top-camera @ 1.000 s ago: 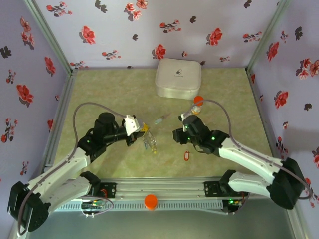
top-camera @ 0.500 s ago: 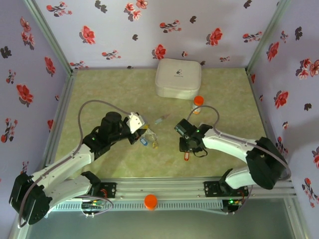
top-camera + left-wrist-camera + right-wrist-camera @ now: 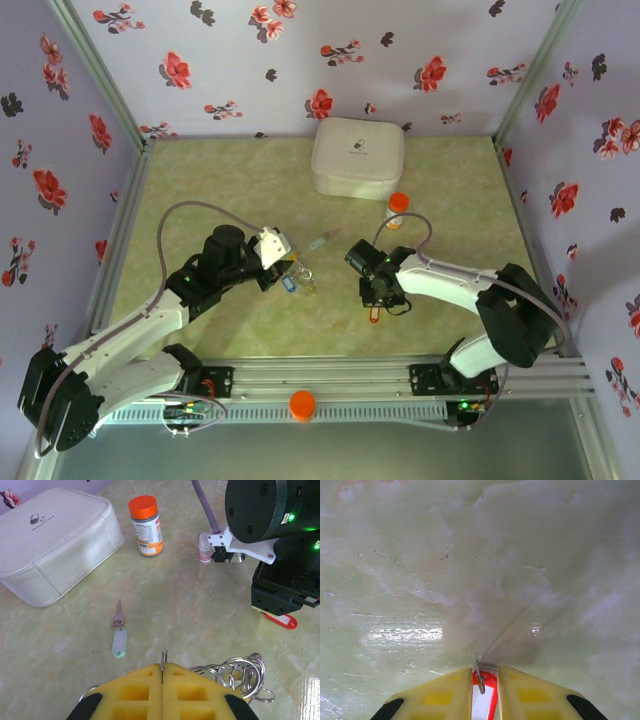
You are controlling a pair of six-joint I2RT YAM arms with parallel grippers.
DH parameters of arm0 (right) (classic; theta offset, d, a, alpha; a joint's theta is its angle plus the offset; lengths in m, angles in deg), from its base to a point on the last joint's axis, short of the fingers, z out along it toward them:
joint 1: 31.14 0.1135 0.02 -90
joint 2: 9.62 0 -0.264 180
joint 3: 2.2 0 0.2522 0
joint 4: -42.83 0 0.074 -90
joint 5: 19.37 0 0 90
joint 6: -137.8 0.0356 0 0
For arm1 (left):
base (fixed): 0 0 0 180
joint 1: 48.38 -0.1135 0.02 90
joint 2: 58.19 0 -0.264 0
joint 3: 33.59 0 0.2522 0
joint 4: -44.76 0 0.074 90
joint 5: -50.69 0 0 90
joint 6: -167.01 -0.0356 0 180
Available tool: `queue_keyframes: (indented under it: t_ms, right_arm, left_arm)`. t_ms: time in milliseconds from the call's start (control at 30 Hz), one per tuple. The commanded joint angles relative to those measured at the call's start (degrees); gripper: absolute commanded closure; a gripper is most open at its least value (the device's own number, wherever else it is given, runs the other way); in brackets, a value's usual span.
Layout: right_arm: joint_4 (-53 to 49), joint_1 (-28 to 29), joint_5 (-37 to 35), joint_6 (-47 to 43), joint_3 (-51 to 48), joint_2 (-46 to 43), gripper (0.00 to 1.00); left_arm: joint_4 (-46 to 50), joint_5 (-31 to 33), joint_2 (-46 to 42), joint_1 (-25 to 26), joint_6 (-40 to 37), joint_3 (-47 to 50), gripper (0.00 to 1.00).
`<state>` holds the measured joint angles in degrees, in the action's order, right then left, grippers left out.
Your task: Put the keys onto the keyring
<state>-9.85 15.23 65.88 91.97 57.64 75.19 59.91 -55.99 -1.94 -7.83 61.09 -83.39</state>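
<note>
The left arm [image 3: 130,335] reaches forward with its wrist turned inward. The left gripper [image 3: 162,675] has its pads pressed flat together, nipping a thin wire of the ring [image 3: 242,667]. The right arm [image 3: 455,288] folds back inward. The right gripper [image 3: 485,680] points down, its pads straddling the red key [image 3: 491,675].

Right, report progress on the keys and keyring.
Done: a blue key seems to hang on the keyring, which the shut left gripper pinches. In hand: the right gripper straddles the red key. Left: that key, plus the pale green key lying loose.
</note>
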Motion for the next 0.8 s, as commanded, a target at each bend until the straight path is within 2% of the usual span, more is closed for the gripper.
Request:
queue_keyframes:
  t_ms: [0,333,467,533,667,767]
  right_arm:
    - [-1.8,-0.4,-0.2,0.4,1.2,0.8,0.81]
    - [-2.4,-0.1,1.4,-0.6,1.5,2.3,0.88]
    - [-3.2,0.0,1.4,-0.8,2.3,2.6,0.93]
    - [-3.6,0.1,1.4,-1.1,2.7,2.6,0.93]
    - [-4.2,0.3,1.6,-1.3,3.2,2.2,0.83]
    - [-4.7,0.4,1.3,-1.3,3.2,1.9,0.82]
  left_arm:
    - [-0.8,0.4,-1.2,0.4,-1.7,-1.5,1.00]
    - [0.2,0.1,-1.3,0.3,-2.2,-1.7,1.00]
    - [0.1,-0.1,-1.2,0.4,-2.2,-1.8,1.00]
    - [0.2,-0.1,-1.2,0.3,-2.3,-1.7,1.00]
    - [0.2,-0.2,-1.2,0.3,-2.4,-1.7,1.00]
    - [0.2,-0.3,-1.3,0.4,-2.4,-1.6,1.00]
